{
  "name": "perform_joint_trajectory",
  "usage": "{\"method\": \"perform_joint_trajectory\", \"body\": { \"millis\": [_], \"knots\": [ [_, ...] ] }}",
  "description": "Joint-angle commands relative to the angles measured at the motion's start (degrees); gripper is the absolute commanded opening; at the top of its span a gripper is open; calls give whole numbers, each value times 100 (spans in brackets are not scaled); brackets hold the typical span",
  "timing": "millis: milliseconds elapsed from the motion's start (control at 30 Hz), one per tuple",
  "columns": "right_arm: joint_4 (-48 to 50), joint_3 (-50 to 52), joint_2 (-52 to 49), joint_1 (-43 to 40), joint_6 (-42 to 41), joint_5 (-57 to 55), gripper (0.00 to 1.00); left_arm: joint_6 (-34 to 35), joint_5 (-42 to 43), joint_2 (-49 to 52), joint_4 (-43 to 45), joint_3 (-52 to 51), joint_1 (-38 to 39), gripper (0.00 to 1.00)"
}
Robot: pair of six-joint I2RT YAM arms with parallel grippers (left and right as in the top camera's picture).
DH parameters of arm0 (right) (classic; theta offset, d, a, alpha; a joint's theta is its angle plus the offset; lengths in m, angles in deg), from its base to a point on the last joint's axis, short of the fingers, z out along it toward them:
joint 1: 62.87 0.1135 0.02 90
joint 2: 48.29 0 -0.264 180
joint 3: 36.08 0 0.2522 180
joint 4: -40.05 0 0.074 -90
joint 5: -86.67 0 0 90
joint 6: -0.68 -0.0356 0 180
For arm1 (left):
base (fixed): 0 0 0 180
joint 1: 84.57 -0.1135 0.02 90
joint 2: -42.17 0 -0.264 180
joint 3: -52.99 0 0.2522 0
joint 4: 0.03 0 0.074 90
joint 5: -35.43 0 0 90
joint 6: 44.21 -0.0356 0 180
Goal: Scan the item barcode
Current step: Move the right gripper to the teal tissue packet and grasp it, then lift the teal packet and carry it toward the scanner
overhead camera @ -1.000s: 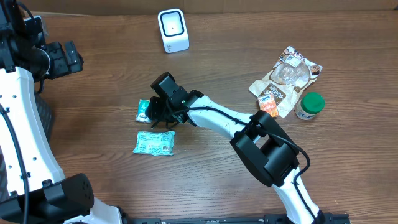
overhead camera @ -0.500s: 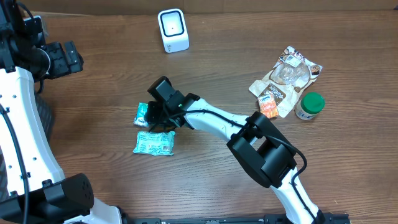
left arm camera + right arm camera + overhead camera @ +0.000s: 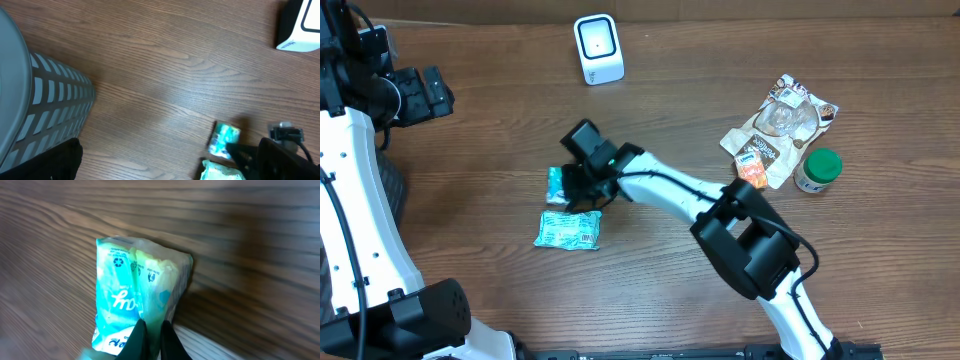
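Observation:
A small teal packet (image 3: 557,183) lies left of centre on the wooden table, and my right gripper (image 3: 578,188) is shut on its right edge. In the right wrist view the two dark fingertips (image 3: 141,336) pinch the packet (image 3: 125,300) along its crinkled side, the gripper (image 3: 154,330) sitting low in the frame. A second, larger teal packet (image 3: 567,229) lies flat just in front of it. The white scanner (image 3: 598,48) stands at the back. My left gripper (image 3: 432,93) hangs open and empty at the far left. No barcode shows on the held packet.
A brown snack bag (image 3: 780,125), an orange packet (image 3: 752,170) and a green-lidded jar (image 3: 818,170) sit at the right. A grey slatted basket (image 3: 45,95) shows at the left of the left wrist view, along with the small packet (image 3: 224,140) and scanner (image 3: 300,25).
My right gripper's jaws have closed on the small teal packet, which has shifted slightly to the right. The left arm has not moved.

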Motion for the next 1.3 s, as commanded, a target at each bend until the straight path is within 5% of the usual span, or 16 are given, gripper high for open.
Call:
{"method": "perform_joint_trajectory", "body": {
  "millis": [0, 300, 500, 667, 833, 1267],
  "knots": [
    [-433, -238, 380, -417, 1362, 44, 4, -127, -20, -17, 7, 46, 2, 100],
    [-1926, -426, 640, -1005, 3486, -144, 4, -127, -20, -17, 7, 46, 2, 100],
    [-2035, -409, 640, -1279, 3373, 31, 49, -127, -20, -17, 7, 46, 2, 99],
    [-2203, -398, 640, -1513, 2529, 385, 46, -127, -20, -17, 7, 46, 2, 100],
    [-2337, -175, 640, -1591, 1482, 946, 28, -127, -20, -17, 4, 46, 2, 100],
    [-1784, 382, 638, -1342, -125, 208, 34, -127, -20, -17, 4, 46, 2, 100]
  ]
}}
